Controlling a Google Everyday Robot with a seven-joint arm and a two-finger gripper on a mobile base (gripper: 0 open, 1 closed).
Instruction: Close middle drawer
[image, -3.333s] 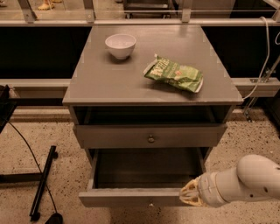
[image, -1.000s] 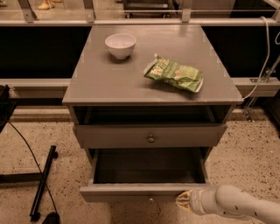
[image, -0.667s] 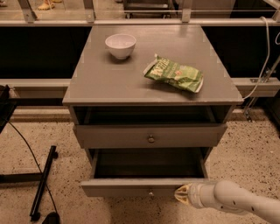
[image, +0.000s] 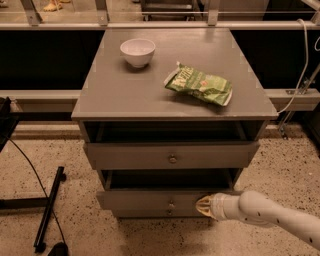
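Gripper (image: 202, 206) sits low, pressed together and empty, its tip touching the middle drawer (image: 145, 199) front just right of the knob (image: 171, 204). That drawer stands partly out. Your arm (image: 270, 214) reaches in from the lower right.

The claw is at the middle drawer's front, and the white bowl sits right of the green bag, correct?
No: the camera view shows the white bowl left of the green bag. The claw is indeed at the middle drawer's front.

The smooth pale gripper (image: 202, 206) touches the matt grey wooden middle drawer (image: 142, 199) right of its metal knob (image: 171, 204).
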